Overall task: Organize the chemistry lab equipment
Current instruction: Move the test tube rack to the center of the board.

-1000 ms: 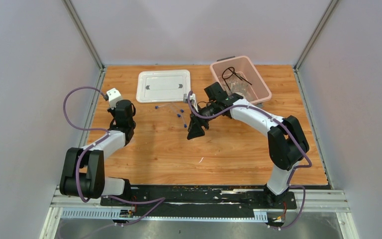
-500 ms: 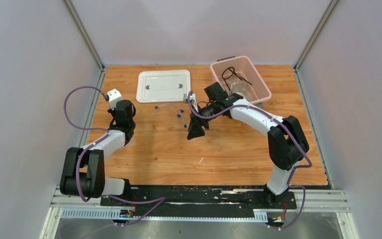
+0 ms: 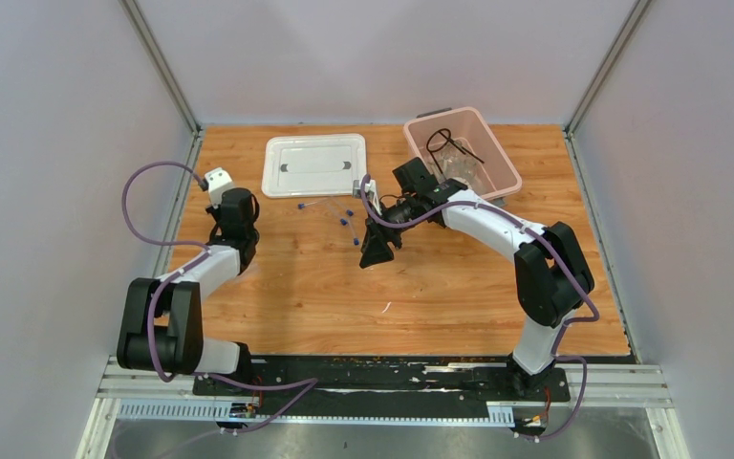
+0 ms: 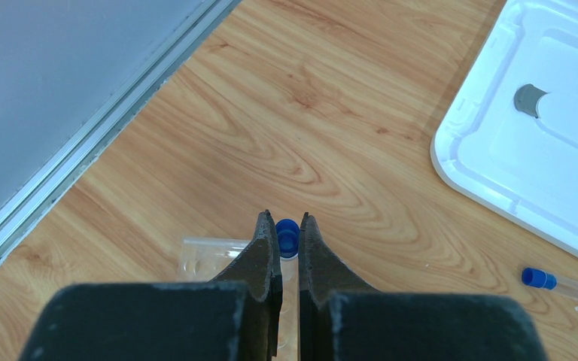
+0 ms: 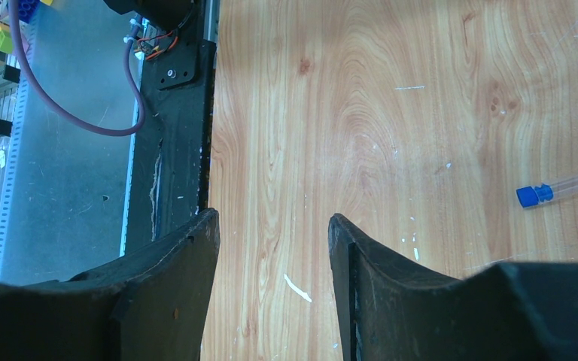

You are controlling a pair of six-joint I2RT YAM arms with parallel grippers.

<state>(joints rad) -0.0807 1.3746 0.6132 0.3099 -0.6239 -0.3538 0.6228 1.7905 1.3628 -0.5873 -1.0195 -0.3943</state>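
My left gripper (image 4: 286,222) is shut on a small clear tube with a blue cap (image 4: 287,236), held upright over a clear tube rack (image 4: 203,259) on the wood. In the top view this gripper (image 3: 232,207) is at the table's left side. My right gripper (image 5: 273,226) is open and empty above bare wood, mid-table in the top view (image 3: 376,251). Several loose blue-capped tubes (image 3: 344,218) lie between the arms; one shows in the right wrist view (image 5: 564,186) and one in the left wrist view (image 4: 564,283). A black wire tripod (image 3: 444,142) and clear bags (image 3: 461,164) lie in the pink bin.
The pink bin (image 3: 505,163) stands at the back right. Its white lid (image 3: 313,164) lies flat at the back centre, also in the left wrist view (image 4: 542,165). A metal wall rail (image 4: 83,158) runs close on the left.
My left arm has moved down slightly with the tube in its jaws. The right arm has not moved.
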